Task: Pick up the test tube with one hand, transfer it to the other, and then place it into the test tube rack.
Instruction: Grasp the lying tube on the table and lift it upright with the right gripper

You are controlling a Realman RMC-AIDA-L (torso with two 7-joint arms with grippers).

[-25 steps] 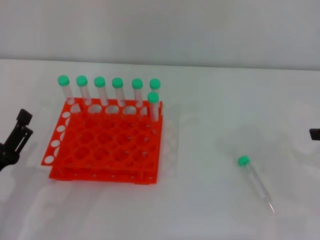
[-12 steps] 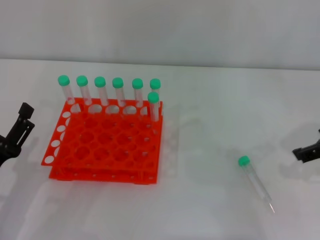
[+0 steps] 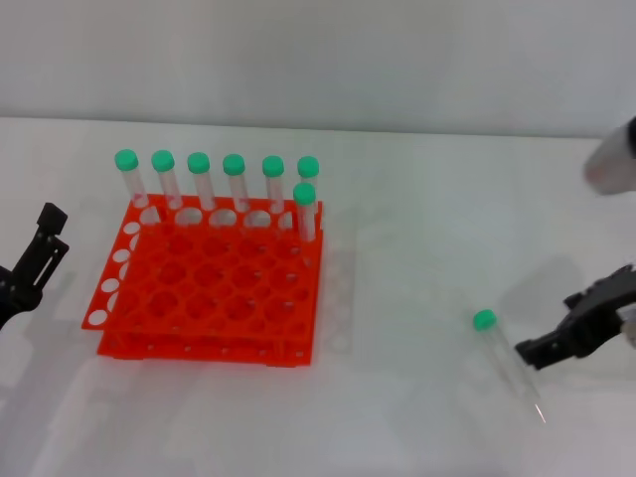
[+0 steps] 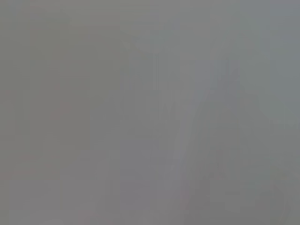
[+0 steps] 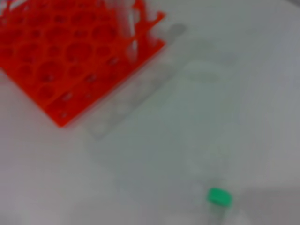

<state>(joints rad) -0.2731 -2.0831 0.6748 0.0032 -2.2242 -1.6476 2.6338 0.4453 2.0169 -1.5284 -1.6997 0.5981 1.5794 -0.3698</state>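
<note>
1. Closing in fast: the right end effector [image 3: 542, 350] was barely poking into the head view's right edge half a second ago, and now it sits low over the desk [image 3: 417, 417], just beside the test tube's [image 3: 505, 360] lower half.
2. That tube hasn't budged. It lies flat on the desk, well apart from the rack, green cap toward the rack side and pointed tip toward the robot. The right wrist view catches its cap [image 5: 219, 197] too.
3. Can't tell how wide the right fingers are from this angle. Nothing is gripped yet, though.
4. The left end effector [image 3: 45, 237] sits parked beside the test tube rack [image 3: 209, 298], basically the same spot as before; its opening isn't readable either.
5. So the pick looks about to start. Handover and racking are still ahead. Seven other tubes [image 3: 234, 179] stand along the rack's far side.
</note>
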